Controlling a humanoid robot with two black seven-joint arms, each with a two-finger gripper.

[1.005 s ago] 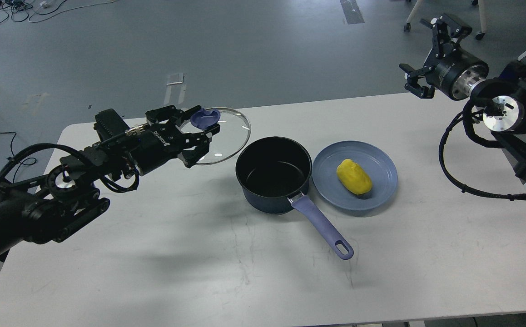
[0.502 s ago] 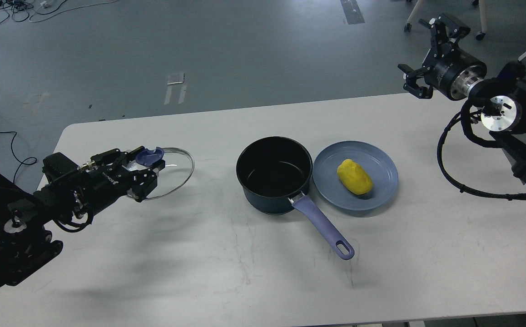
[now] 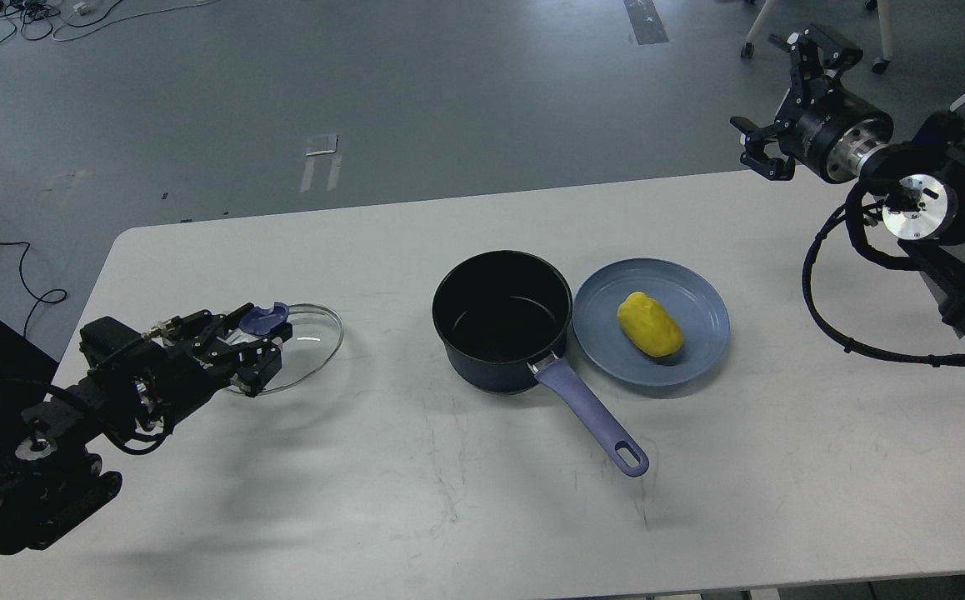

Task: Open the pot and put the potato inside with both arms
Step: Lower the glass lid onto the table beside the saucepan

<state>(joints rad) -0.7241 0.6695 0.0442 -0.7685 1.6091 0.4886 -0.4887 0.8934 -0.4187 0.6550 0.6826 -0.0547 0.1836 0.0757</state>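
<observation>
Head view: left end effector (image 3: 270,342) is clamped on the blue knob (image 3: 265,316) of the glass lid (image 3: 312,343), holding it low over the left part of the white counter (image 3: 482,517), well apart from the pot (image 3: 503,321). Pot stands open at centre, purple handle (image 3: 591,414) pointing to the near right, its rim just beside the blue plate (image 3: 699,333) on its right. Yellow potato (image 3: 649,323) lies on the plate; right end effector (image 3: 781,104) hangs past the far right corner, fingers spread, grasping nothing.
</observation>
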